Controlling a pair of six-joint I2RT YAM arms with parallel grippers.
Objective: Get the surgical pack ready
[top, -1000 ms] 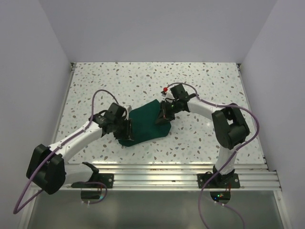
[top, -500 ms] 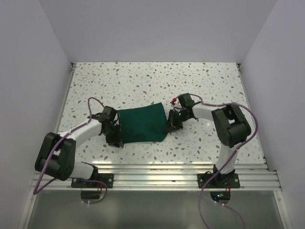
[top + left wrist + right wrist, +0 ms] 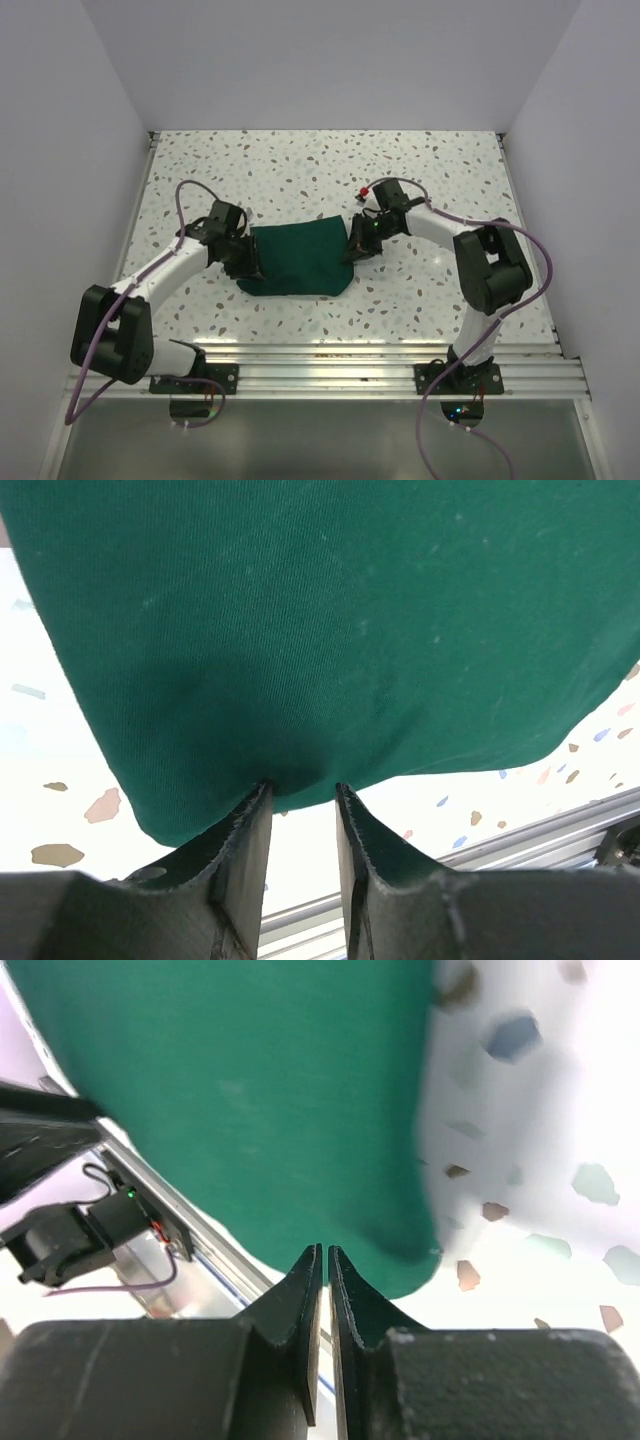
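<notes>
The surgical pack shows only as a dark green cloth bundle, stretched left to right in the middle of the speckled table. My left gripper is at its left end. In the left wrist view the left gripper has its tips a finger-width apart, at the pack's edge with nothing pinched between them. My right gripper is at the right end. In the right wrist view the right gripper has its jaws almost together on the pack's edge.
An aluminium rail runs along the table's near edge and also shows as the rail in the left wrist view. White walls close in the left, back and right sides. The left arm's base and cable lie at the near left, by the rail.
The cloth has swung from a tilted heap to a level, wider strip. My left gripper moved left and away from the rail; the right gripper dipped toward the rail, then drew back.
</notes>
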